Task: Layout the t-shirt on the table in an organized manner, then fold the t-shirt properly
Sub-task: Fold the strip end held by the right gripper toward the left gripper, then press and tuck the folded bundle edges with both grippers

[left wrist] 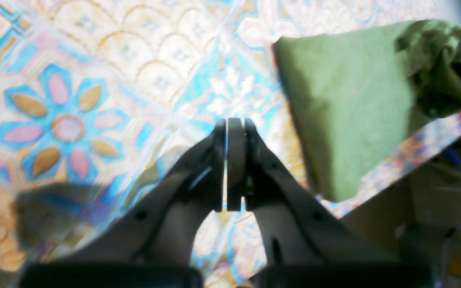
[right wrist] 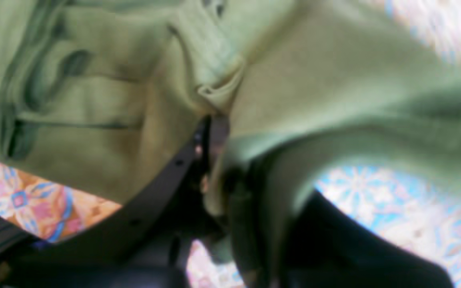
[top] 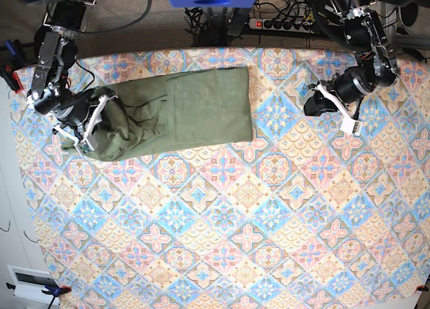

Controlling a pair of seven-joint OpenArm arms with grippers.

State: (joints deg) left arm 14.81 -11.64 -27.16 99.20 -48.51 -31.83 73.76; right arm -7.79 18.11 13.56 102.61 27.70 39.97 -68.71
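The t-shirt [top: 181, 114] lies bunched along the tabletop's [top: 222, 242] far edge. The right tool [right wrist: 214, 132] pinches the t-shirt's crumpled end; the left tool [left wrist: 234, 128], well apart from the t-shirt, is closed and empty.

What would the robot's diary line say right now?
left gripper: shut, empty, clear of shirt | right gripper: shut on t-shirt | t-shirt: partly bunched on table
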